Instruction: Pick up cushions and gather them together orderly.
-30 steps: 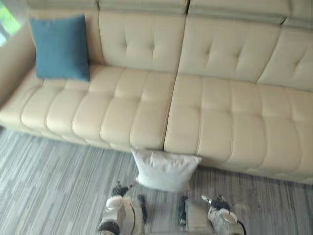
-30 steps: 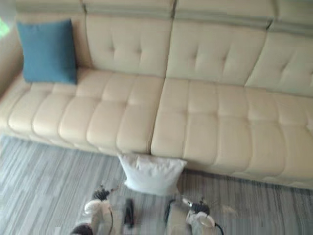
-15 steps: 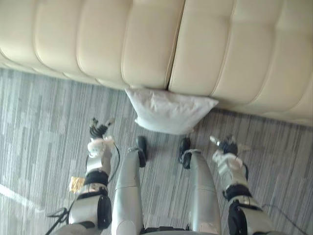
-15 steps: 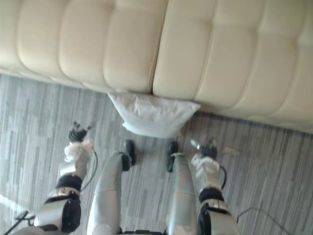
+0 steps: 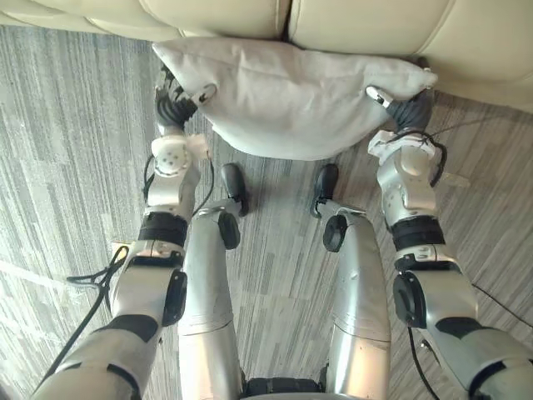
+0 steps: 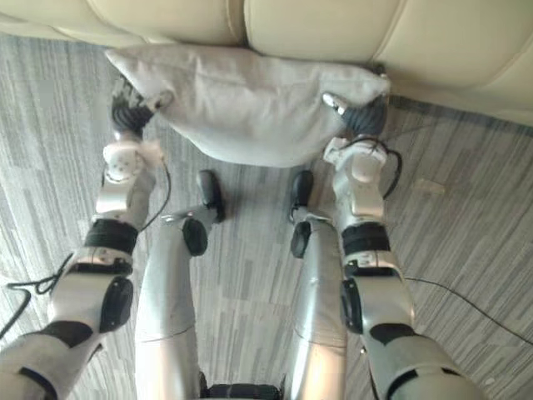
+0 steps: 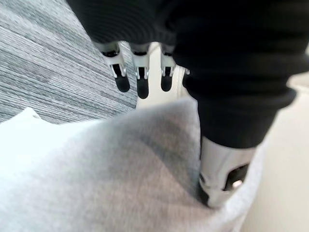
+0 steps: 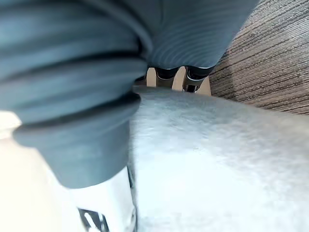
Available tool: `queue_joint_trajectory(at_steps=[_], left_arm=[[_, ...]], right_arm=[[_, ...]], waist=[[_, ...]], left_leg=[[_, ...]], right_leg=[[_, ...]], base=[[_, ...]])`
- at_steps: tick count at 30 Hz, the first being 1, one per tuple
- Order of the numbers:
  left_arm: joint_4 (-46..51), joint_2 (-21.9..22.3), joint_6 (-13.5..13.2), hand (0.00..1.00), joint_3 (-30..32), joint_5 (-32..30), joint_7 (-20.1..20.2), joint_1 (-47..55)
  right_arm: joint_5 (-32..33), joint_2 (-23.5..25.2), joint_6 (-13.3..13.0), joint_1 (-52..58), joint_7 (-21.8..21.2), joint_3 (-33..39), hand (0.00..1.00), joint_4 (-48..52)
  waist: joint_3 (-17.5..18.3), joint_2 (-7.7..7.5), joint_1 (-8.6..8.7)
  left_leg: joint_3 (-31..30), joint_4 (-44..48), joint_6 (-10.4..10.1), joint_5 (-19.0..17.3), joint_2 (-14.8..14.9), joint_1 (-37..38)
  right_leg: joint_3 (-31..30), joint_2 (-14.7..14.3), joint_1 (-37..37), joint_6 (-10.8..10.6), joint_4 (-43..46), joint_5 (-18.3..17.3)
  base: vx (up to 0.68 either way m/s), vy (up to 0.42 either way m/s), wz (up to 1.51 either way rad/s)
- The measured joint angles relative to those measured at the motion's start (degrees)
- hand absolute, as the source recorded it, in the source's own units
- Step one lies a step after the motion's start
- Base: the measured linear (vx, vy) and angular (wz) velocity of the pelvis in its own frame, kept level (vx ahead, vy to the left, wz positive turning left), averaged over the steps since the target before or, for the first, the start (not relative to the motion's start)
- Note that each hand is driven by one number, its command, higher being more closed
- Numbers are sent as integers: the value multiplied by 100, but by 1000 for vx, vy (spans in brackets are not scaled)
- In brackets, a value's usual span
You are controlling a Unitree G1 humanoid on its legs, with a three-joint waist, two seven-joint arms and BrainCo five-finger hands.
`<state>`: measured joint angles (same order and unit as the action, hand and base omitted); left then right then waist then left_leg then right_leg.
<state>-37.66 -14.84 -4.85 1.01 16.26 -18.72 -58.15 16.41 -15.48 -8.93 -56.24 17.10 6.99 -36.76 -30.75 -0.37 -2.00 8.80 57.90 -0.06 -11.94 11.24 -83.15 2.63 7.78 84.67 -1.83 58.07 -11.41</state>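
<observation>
The left hand [image 5: 173, 107] is at the 9 o'clock end of the cushion [image 5: 283, 100]. From up at the head I can see the hand's dark back. I can also see its thumb [image 5: 205, 92] lying on top of the grey cloth. The rest of the hand goes behind the cushion.

The camera on that wrist shows more. The fingers [image 7: 140, 83] are straight and stick out past the cushion's edge. The stripy grey floor [image 7: 53, 72] is behind them. The fingers are not curled. The thumb makes a little dent in the cloth. So this hand is open, and the end of the cushion sits between the thumb and the fingers.

The right hand [image 5: 406, 107] is at the cushion's 3 o'clock end. Its thumb [image 5: 377, 94] lies on top of the cloth too. Its wrist camera looks past the dark cover at soft grey cloth, very close up, and the cloth hides a lot. This hand is open too.

The cushion is pale grey and puffy. It stands on the floor between the two hands, with its long side going across. At its 12 o'clock side it leans against the front of the cream sofa [image 5: 366, 25]. The head views show the whole cushion, and the wrist views show small bits of it up close.
</observation>
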Motion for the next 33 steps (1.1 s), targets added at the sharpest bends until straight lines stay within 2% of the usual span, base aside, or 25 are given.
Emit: queue_joint_trajectory(at_steps=[2, 6, 12, 16, 18, 19, 21, 22, 23, 24, 27, 30, 33], left_arm=[[114, 107, -66, 100, -57, 169, -196, -75], [121, 147, -95, 100, -54, 313, -449, -57], [509, 154, -94, 100, -294, 371, -517, 233], [1008, 247, -149, 100, -555, 361, -516, 964], [1382, 375, -292, 100, -635, 353, -504, 1488], [1417, 395, -330, 100, -670, 352, -502, 1583], [1773, 517, -402, 100, -954, 348, -492, 2233], [1825, 533, -418, 100, -996, 344, -490, 2366], [2045, 665, -463, 100, -1086, 303, -464, 2902], [2169, 730, -483, 100, -1142, 290, -456, 3121], [2640, 1079, -603, 100, -1328, 284, -314, 4100], [2842, 1148, -617, 100, -1385, 299, -149, 4649], [3264, 1140, -677, 100, -1446, 379, 57, 5639]], right_arm=[[14, 76, -6, -71, 153, -71, 100, 87], [139, 194, 51, -131, 191, -336, 100, 206], [297, 211, 51, 278, 200, -480, 100, 513], [458, 434, -18, 1133, 195, -496, 100, 1151], [449, 625, -127, 1744, 182, -496, 100, 1704], [448, 657, -140, 1860, 181, -496, 100, 1776], [435, 854, -198, 2662, 170, -497, 100, 2331], [425, 898, -208, 2815, 170, -501, 100, 2412], [378, 1018, -296, 3348, 155, -529, 100, 2605], [377, 1051, -317, 3579, 151, -530, 100, 2723], [326, 1071, -391, 4550, 54, -553, 100, 3250], [92, 1065, -401, 5159, -105, -604, 100, 3600], [-153, 1063, -425, 6132, -360, -848, 100, 4110]], waist=[[-5, 6, 16], [-9, 13, 8], [-3, 8, 39], [41, -9, 102], [44, -9, 149], [59, -10, 149], [143, -14, 142], [193, -18, 143], [666, -19, 151], [798, -22, 149], [1006, -25, 149], [1202, -31, 148], [1619, -30, 123]], left_leg=[[7, 88, -9, -13, 24, -100], [-3, 168, -32, -7, 92, -104], [-34, 213, -64, 12, 108, 164], [-17, -246, -115, 22, 68, 1038], [7, -826, -229, 130, -8, 1814], [9, -917, -247, 155, -21, 1945], [39, -1463, -283, 245, -106, 2814], [41, -1544, -278, 276, -119, 2944], [59, -1746, -308, 301, -131, 3071], [83, -1825, -324, 313, -140, 3203], [165, -2326, -340, 322, -222, 4364], [184, -2641, -340, 322, -274, 4972], [315, -3044, -377, 238, -279, 5853]], right_leg=[[-15, -4, 130, 1, 82, -1], [-35, -78, 145, 11, 156, 4], [-4, -84, -127, 90, 214, 30], [56, -101, -1017, 87, -249, 15], [124, -98, -1782, 125, -768, 83], [137, -98, -1913, 135, -848, 91], [191, -95, -2751, 99, -1288, 123], [199, -95, -2867, 107, -1359, 129], [247, -92, -2986, 112, -1552, 133], [253, -92, -3111, 117, -1632, 138], [325, -87, -4247, 164, -2092, 168], [348, -90, -4864, 139, -2387, 153], [333, -140, -5714, 62, -2858, 120]], base=[[-62, 18, -6], [-41, 3, -5], [-11, -1, 0], [-60, -18, -2], [-54, -34, 2], [-4, -60, 3], [56, -90, 5], [80, -67, 1], [113, -49, -3], [183, -37, -3], [208, -13, -4], [160, 13, 1], [164, 17, -13]])
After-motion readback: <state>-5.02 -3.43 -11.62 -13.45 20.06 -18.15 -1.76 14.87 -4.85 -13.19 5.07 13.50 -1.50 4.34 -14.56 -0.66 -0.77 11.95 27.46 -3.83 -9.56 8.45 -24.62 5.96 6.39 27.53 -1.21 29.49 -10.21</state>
